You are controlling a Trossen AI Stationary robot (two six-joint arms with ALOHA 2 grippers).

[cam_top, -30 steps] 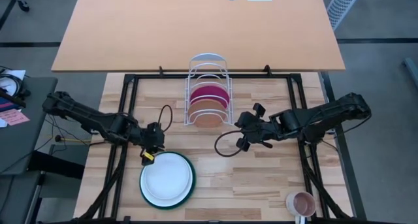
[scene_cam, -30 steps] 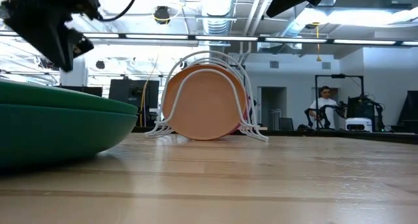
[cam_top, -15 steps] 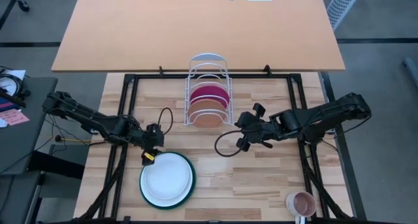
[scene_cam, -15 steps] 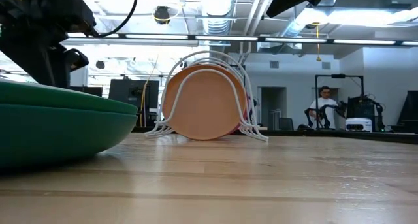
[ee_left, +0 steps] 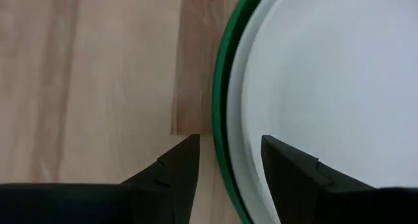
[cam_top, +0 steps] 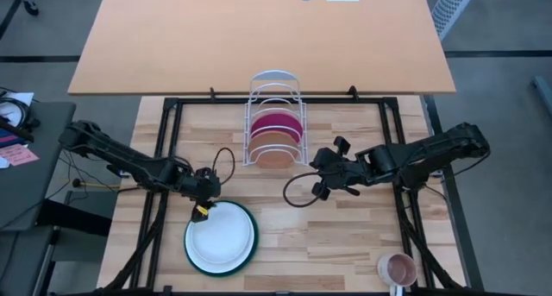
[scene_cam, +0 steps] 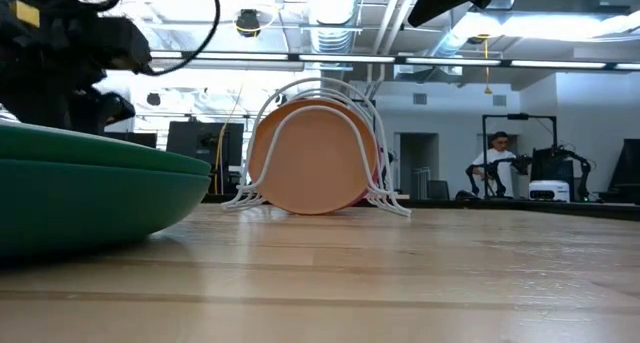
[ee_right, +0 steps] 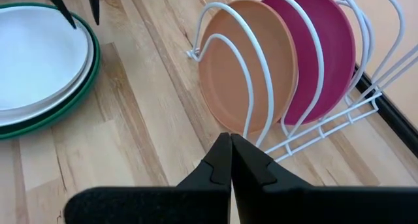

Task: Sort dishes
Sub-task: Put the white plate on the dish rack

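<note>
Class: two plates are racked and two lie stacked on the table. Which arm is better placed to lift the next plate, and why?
Left. Its pincer is open, straddling the rim of the white plate and green plate. The right pincer is shut, near the rack.

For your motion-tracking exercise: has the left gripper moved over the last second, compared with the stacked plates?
Yes. In the high view the left gripper has dropped toward the rim of the dark green plate, its open fingers now straddling that edge beside the white plate.
</note>
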